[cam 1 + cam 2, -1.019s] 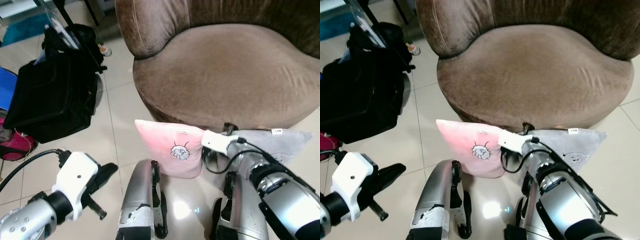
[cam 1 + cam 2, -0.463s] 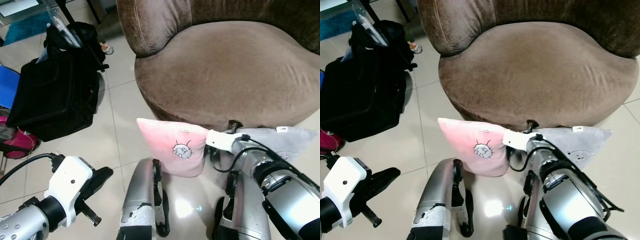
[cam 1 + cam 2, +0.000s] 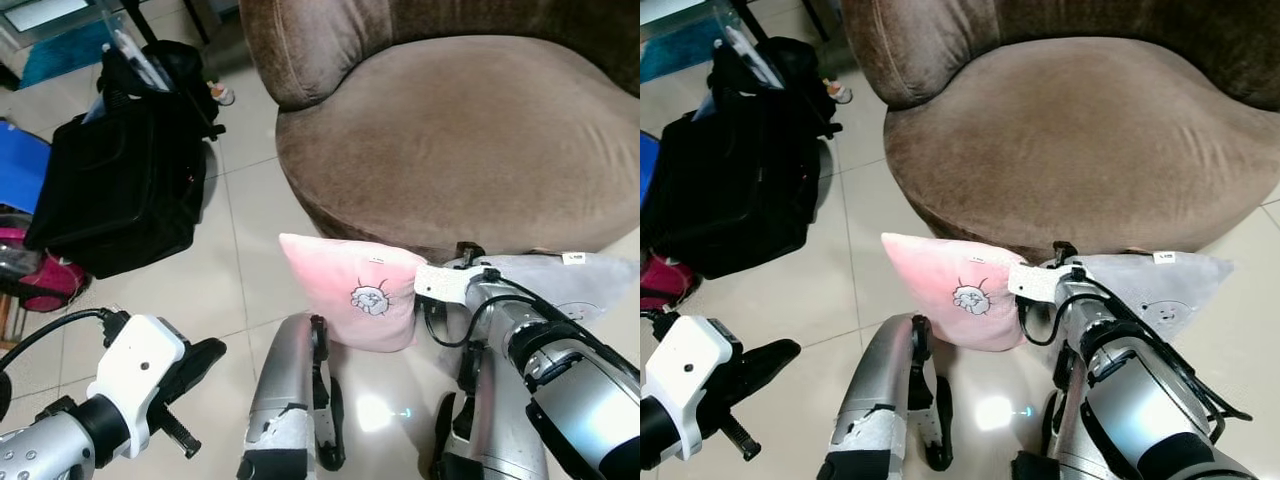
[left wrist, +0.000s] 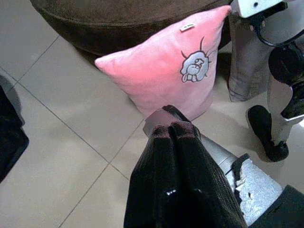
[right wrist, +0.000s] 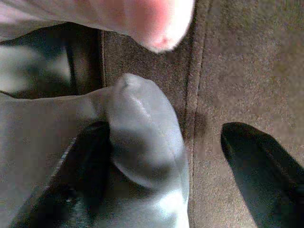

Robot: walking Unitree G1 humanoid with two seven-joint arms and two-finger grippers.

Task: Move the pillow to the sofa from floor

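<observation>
Our right gripper (image 5: 156, 156) has reached the grey pillow (image 3: 1160, 295) by the sofa (image 3: 470, 120), fingers wide around its corner. Our left gripper (image 4: 173, 137) stays closed, so lifting comes next.

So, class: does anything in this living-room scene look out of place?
Yes. Two cushions, a pink pillow and a grey pillow, stand on edge on the tiled floor, leaning against the brown sofa's base instead of lying on its seat. The right end effector is open around the grey pillow's corner.

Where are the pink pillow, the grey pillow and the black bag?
pink pillow (image 3: 352, 298): left eye view, on its face beside the printed figure.
grey pillow (image 3: 1160, 292): right eye view, on its upper face.
black bag (image 3: 115, 190): left eye view, on its front panel.
</observation>
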